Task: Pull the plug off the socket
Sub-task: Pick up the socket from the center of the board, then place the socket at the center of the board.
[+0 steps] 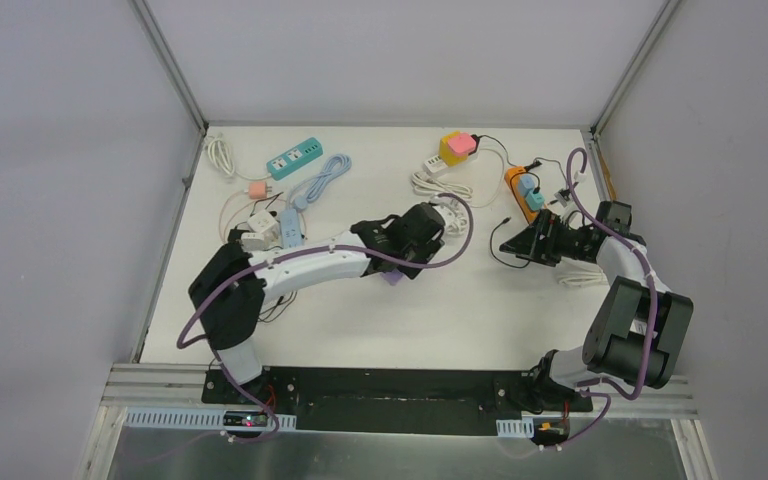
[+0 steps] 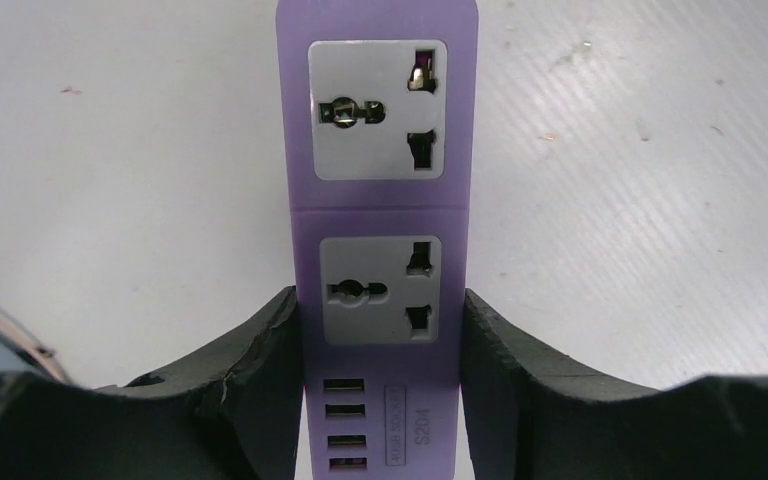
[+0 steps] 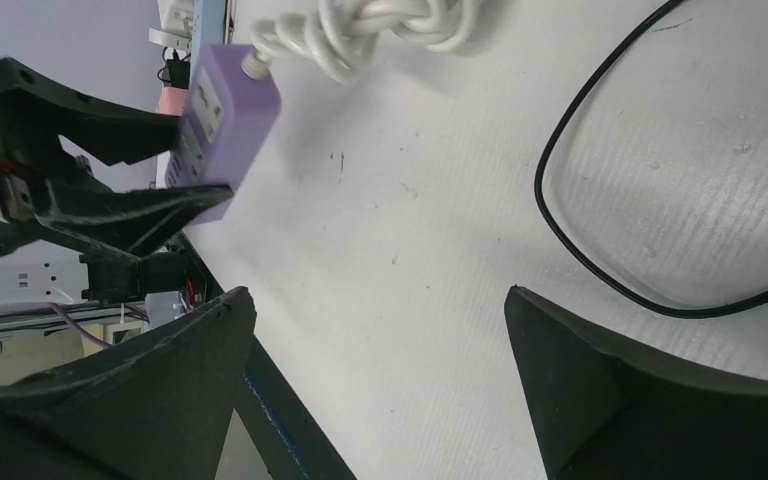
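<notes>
The white desk (image 1: 360, 320) carries everything. Above it the left end effector (image 2: 380, 312) is clamped on the purple plastic power strip (image 2: 380, 205), with its fingers pressed to both long sides near one end, holding the strip up off the desk. The right end effector (image 3: 375, 300) hangs wide apart and empty over bare desk, seemingly idle. The strip's thick white coiled cord (image 3: 380, 25) trails from its far end. A thin black cable (image 3: 550, 215) loops loose nearby. Both grey universal sockets (image 2: 375, 110) show empty holes. No plug is in them, so the pull looks done.
</notes>
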`<state>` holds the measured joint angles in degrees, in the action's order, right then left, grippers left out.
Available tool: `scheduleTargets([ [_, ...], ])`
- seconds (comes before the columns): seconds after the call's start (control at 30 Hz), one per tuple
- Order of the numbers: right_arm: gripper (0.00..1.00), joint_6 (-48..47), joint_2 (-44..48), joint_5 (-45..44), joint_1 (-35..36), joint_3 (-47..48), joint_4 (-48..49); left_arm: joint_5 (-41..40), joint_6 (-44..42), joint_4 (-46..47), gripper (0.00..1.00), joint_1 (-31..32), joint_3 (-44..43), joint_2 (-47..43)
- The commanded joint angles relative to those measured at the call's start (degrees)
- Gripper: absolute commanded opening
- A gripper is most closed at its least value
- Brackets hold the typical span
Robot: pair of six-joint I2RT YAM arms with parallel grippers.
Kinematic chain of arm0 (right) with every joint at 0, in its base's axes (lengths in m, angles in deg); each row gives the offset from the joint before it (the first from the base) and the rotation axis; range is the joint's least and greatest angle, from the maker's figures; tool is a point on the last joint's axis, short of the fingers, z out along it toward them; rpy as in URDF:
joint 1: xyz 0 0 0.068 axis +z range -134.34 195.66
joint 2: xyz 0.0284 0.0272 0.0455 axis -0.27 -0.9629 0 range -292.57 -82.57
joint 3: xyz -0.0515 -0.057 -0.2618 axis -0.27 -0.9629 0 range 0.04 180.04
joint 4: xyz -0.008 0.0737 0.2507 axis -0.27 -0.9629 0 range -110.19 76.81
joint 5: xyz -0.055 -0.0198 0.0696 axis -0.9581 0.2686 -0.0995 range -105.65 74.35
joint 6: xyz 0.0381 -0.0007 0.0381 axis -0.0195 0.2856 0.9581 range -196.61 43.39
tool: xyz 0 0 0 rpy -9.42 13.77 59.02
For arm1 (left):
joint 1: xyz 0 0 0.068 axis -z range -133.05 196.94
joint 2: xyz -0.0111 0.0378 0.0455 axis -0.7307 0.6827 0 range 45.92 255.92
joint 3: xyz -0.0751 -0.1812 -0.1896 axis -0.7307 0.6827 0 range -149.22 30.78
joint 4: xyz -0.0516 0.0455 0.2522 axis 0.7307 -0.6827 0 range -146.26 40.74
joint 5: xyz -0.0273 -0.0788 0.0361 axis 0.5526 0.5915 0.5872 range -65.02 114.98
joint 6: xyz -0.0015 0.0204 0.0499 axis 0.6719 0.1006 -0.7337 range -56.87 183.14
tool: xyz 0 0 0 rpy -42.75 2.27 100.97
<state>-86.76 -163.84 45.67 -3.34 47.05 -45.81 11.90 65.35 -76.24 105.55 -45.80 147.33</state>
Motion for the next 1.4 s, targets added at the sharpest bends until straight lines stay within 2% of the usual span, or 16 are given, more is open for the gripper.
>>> scheduleTargets([
  [0.0,1.0,-0.66,-0.19,1.7,-0.45,0.13,1.6,-7.26,0.93,4.33,0.0,-4.5,3.68,-8.06],
  [0.17,1.0,-0.66,-0.46,1.84,-0.51,0.12,1.6,-7.71,4.76,3.94,0.0,-12.28,6.86,-12.54],
  [0.3,1.0,-0.66,-0.55,1.8,-0.48,0.11,1.55,-8.38,4.7,3.32,0.0,-16.85,6.78,-13.11],
  [0.57,1.0,-0.79,-0.47,1.87,-0.51,0.11,1.51,-3.49,6.69,0.62,0.0,-27.35,0.73,-5.38],
  [1.03,1.0,-1.49,-0.53,2.14,-0.44,0.11,0.98,-3.03,7.63,-5.66,0.0,-35.9,-6.03,7.38],
  [1.1,1.0,-1.54,-0.55,2.17,-0.51,0.11,0.96,-2.97,8.2,-5.79,0.07,-36.83,-6.19,7.86],
  [1.23,1.0,-1.6,-0.55,2.14,-0.51,0.15,0.82,-2.96,9.29,-6.39,0.46,-38.08,-6.53,8.15],
  [1.3,1.0,-1.74,-0.47,2.18,-0.51,0.19,0.72,-2.75,10.0,-7.2,0.6,-38.46,-7.09,7.86],
  [1.37,1.0,-1.81,-0.39,2.07,-0.51,0.31,0.51,-2.58,10.85,-8.38,0.67,-38.65,-7.83,7.18],
])
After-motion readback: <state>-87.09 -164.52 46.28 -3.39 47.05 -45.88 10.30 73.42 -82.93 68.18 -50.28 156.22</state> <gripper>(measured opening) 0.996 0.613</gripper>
